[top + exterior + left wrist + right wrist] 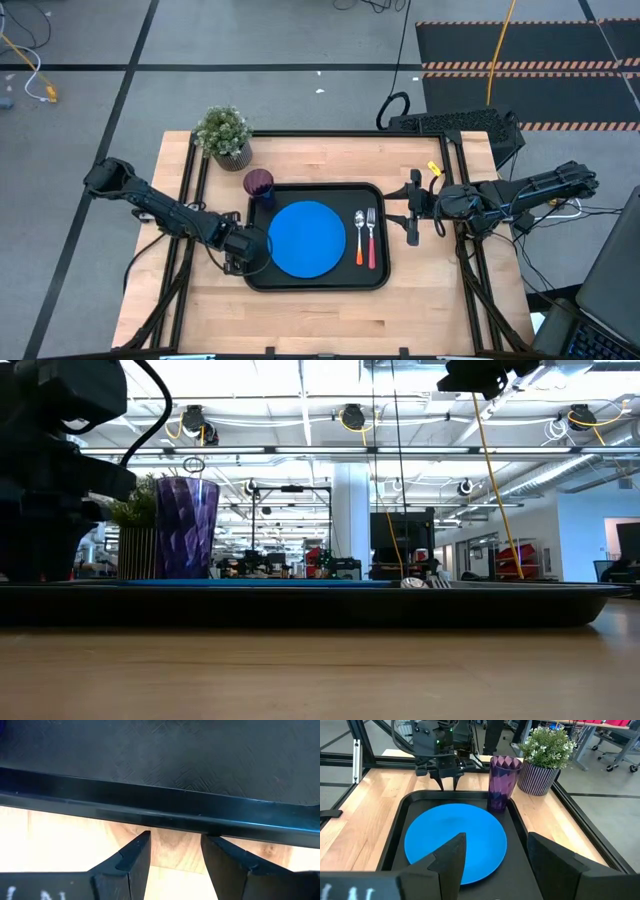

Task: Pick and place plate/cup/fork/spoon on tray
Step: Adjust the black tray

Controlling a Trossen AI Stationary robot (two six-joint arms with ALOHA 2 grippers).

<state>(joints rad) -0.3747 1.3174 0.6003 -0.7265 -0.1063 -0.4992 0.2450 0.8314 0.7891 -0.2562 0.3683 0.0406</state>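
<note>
The black tray lies mid-table. On it are the blue plate, the orange-handled spoon and, beside it, the red-handled fork. The purple cup stands upright in the tray's far left corner. My left gripper points down at the tray's left rim, open. Its tips stand just outside the rim with nothing between them. My right gripper hangs open above the table to the right of the tray, facing across the plate.
A potted plant stands at the table's far left corner, close to the cup. A small yellow object lies at the far right. Bare wood runs along the table's near edge.
</note>
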